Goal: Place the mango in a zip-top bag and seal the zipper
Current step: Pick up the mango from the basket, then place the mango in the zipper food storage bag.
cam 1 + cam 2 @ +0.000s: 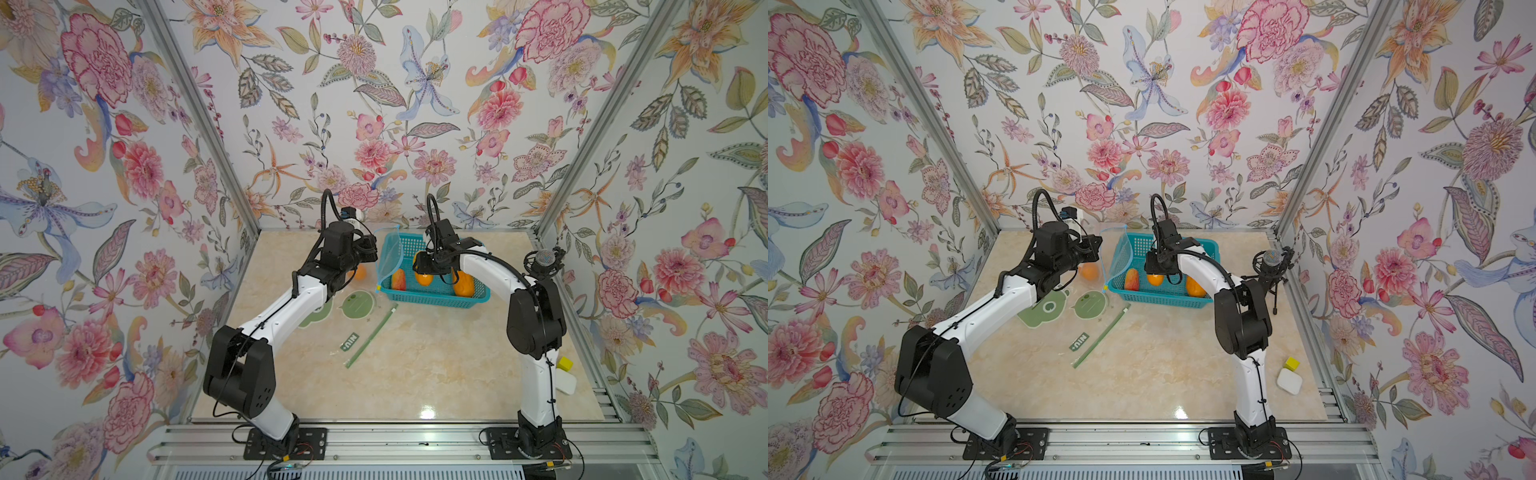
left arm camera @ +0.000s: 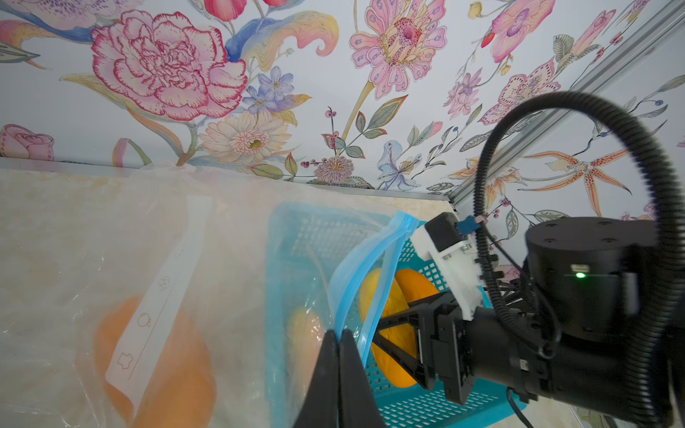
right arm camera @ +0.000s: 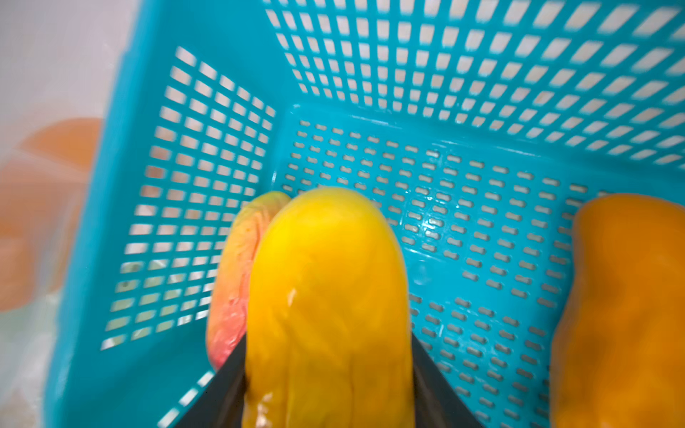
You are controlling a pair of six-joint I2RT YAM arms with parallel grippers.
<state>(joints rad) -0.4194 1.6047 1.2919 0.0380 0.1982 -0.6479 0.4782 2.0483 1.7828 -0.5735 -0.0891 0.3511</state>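
A yellow mango [image 3: 326, 278] is inside the teal basket [image 3: 482, 111], and my right gripper [image 3: 328, 339] is shut on it, one black finger on each side. In both top views the same mango [image 1: 424, 277] [image 1: 1155, 279] shows under the right gripper [image 1: 430, 268]. A clear zip-top bag [image 2: 222, 259] with a blue zipper rim [image 2: 370, 266] hangs upright at the basket's left end [image 1: 388, 257]. My left gripper [image 2: 339, 333] is shut on that rim. The bag's mouth gapes toward the basket.
Two more mangoes lie in the basket, a reddish one [image 1: 399, 279] and an orange one [image 1: 463, 284]. An orange fruit [image 1: 359, 272] sits behind the bag's film. Green flat shapes [image 1: 357, 303] and a green strip [image 1: 372, 336] lie mid-table. A microphone [image 1: 542, 259] stands right.
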